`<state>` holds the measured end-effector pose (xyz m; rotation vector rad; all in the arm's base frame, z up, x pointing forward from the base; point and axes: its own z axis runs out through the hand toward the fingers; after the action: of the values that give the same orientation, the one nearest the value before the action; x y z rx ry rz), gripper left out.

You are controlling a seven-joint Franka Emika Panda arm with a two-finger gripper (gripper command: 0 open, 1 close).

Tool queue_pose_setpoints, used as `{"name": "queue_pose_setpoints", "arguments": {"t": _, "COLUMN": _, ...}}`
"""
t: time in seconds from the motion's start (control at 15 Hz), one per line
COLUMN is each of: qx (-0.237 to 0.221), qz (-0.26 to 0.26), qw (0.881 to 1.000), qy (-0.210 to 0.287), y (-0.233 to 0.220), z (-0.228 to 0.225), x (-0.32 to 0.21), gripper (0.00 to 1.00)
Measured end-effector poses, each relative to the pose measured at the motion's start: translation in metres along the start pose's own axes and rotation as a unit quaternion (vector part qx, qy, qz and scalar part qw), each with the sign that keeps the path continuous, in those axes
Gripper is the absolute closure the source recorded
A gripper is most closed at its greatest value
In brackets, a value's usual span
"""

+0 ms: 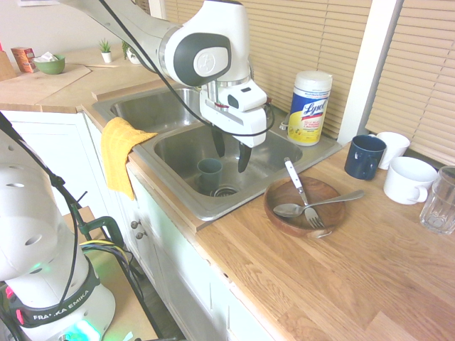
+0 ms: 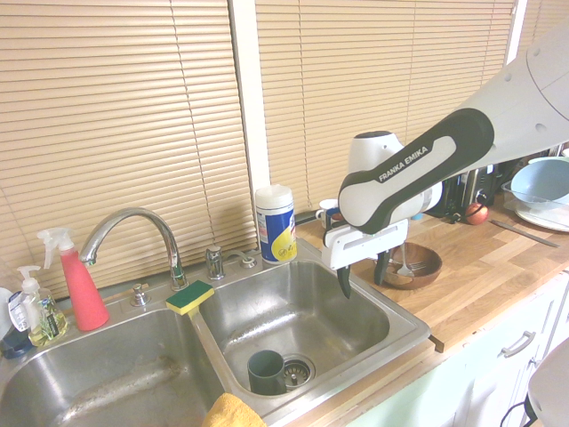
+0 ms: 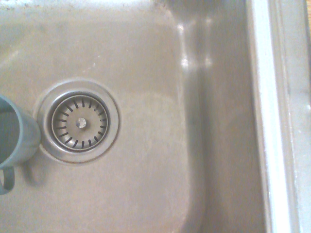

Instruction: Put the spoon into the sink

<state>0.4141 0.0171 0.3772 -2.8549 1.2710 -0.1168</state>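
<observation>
In the first exterior view, reading from the left, a yellow cloth [image 1: 119, 153] hangs over the front rim of the large stainless steel double-basin sink [image 1: 170, 186], probably left there to dry. A small teal cup [image 1: 210, 175] stands upright in the nearer basin, just beside the round drain [image 1: 226, 191]. The gripper [image 1: 232, 152] hangs above that basin with its fingers set apart and nothing between them; this is taken as a waiting pose ahead of the pick. A yellow-labelled white wipes canister [image 1: 310, 107] stands on the rear rim, clear of the work zone. To the right, on the wooden counter [image 1: 341, 263], a round brown wooden plate [image 1: 304, 206] carries the slim all-metal silver spoon [image 1: 316, 205], which lies across a silver fork with a pale handle [image 1: 301, 191]. The spoon's handle overhangs the plate rim, which appears to offer a clear grasp point. The spoon is not yet in the sink. Dark blue and white mugs [image 1: 387, 160] stand further right.
</observation>
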Motion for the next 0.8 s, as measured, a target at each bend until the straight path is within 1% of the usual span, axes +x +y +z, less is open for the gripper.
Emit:
{"name": "queue_pose_setpoints", "arguments": {"t": 0.2, "qx": 0.002, "qz": 0.007, "qw": 1.000, "qy": 0.000, "y": -0.001, "z": 0.000, "x": 0.003, "gripper": 0.00}}
{"name": "queue_pose_setpoints", "arguments": {"t": 0.4, "qx": 0.038, "qz": 0.039, "qw": 0.998, "qy": 0.031, "y": 0.004, "z": -0.020, "x": 0.019, "gripper": 0.00}}
{"name": "queue_pose_setpoints", "arguments": {"t": 0.6, "qx": 0.087, "qz": 0.084, "qw": 0.989, "qy": 0.079, "y": 0.025, "z": -0.060, "x": 0.024, "gripper": 0.00}}
{"name": "queue_pose_setpoints", "arguments": {"t": 0.73, "qx": 0.116, "qz": 0.120, "qw": 0.980, "qy": 0.108, "y": 0.042, "z": -0.073, "x": 0.031, "gripper": 0.00}}
{"name": "queue_pose_setpoints", "arguments": {"t": 0.8, "qx": 0.122, "qz": 0.136, "qw": 0.976, "qy": 0.116, "y": 0.051, "z": -0.073, "x": 0.038, "gripper": 0.00}}
